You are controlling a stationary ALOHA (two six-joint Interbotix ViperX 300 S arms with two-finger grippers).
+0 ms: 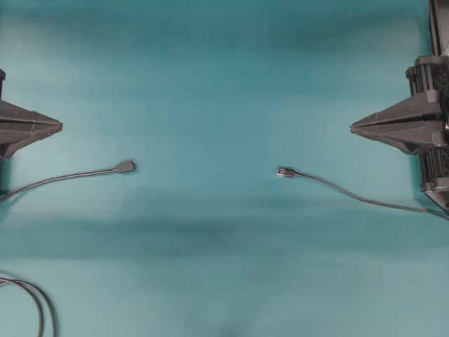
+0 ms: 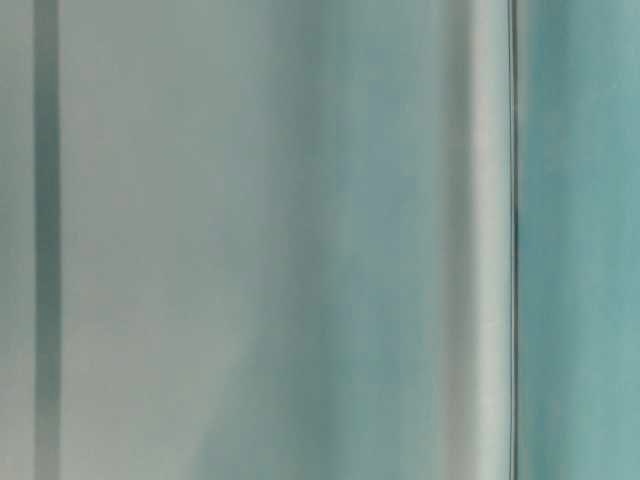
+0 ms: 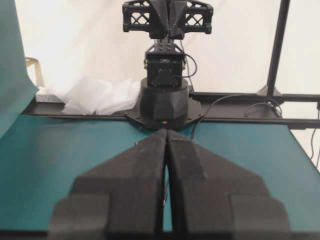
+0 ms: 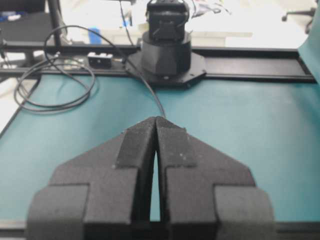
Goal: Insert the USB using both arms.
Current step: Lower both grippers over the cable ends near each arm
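Blurring hides the table-level view — left claw [image 1: 59, 127] and right claw [image 1: 353, 127] closed, empty.

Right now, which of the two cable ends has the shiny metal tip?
The USB on the right; the socket end on the left is all dark grey.

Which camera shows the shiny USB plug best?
The overhead view: the USB lies in plain sight on the teal table, silver tip pointing left. The table-level view is only blur, and both wrist views show shut grippers instead, no plug.
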